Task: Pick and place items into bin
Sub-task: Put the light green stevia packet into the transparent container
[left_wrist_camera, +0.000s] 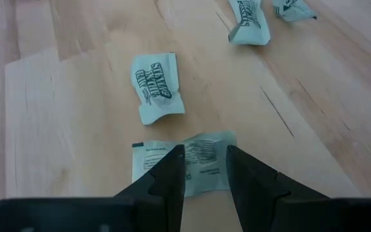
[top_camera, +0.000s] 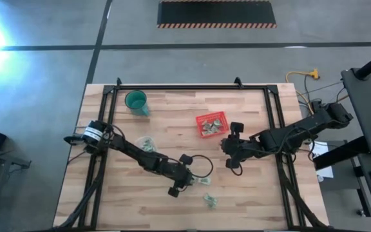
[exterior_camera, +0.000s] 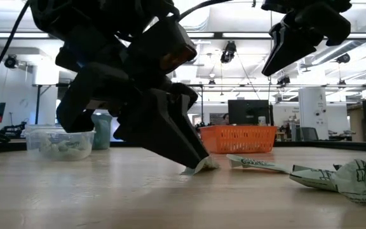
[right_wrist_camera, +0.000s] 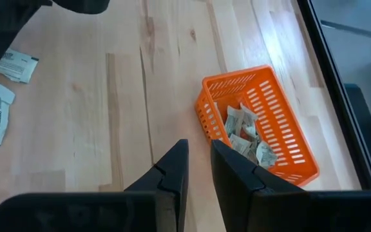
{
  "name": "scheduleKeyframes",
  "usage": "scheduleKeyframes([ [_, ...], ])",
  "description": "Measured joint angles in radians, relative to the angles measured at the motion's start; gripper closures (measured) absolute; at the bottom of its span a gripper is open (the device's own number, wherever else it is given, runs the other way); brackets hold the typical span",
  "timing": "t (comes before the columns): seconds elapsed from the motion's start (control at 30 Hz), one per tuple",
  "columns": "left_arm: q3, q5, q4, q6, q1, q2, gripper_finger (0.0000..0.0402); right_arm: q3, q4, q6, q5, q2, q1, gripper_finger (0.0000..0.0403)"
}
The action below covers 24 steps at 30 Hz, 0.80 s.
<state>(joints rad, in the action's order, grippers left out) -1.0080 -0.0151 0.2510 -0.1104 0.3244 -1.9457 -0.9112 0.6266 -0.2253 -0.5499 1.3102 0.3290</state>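
Packet (left_wrist_camera: 185,162) of pale green paper lies flat on the wooden tabletop (top_camera: 250,200), toward the near edge and a little right of the middle, with the left gripper (left_wrist_camera: 205,169) planted right on top of it. Through the left wrist camera the two dark fingers straddle the packet's middle, parted only by a narrow gap and not yet pinched shut on it. The packet's long axis runs straight across that gap, so the jaws would close along its length. From table height one corner of the packet peeks out under the fingertip, which touches the wood.

A second packet (left_wrist_camera: 156,88) sits just beyond the first, and two more (left_wrist_camera: 250,24) lie farther off toward the table's near edge. The red basket (top_camera: 211,124) stands well apart, right of the middle and nearer the far edge, with several packets already inside.

The right gripper (right_wrist_camera: 198,164) hangs above the table just beside the basket, its fingers nearly together and holding nothing. A teal cup (top_camera: 136,101) stands near the far left corner.

The left arm is plainly the nearer one.
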Motion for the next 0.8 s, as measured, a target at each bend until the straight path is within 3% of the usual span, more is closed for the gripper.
scheduleKeyframes([
  [0.63, -0.063, 0.043, 0.01, -0.059, -0.009, -0.088, 0.0308, 0.001, -0.012, 0.0, 0.0, 0.0, -0.001, 0.0346],
  [0.8, -0.061, 0.042, -0.006, -0.06, -0.009, -0.078, 0.0342, 0.002, -0.012, 0.0, 0.0, 0.0, 0.0, 0.0346],
])
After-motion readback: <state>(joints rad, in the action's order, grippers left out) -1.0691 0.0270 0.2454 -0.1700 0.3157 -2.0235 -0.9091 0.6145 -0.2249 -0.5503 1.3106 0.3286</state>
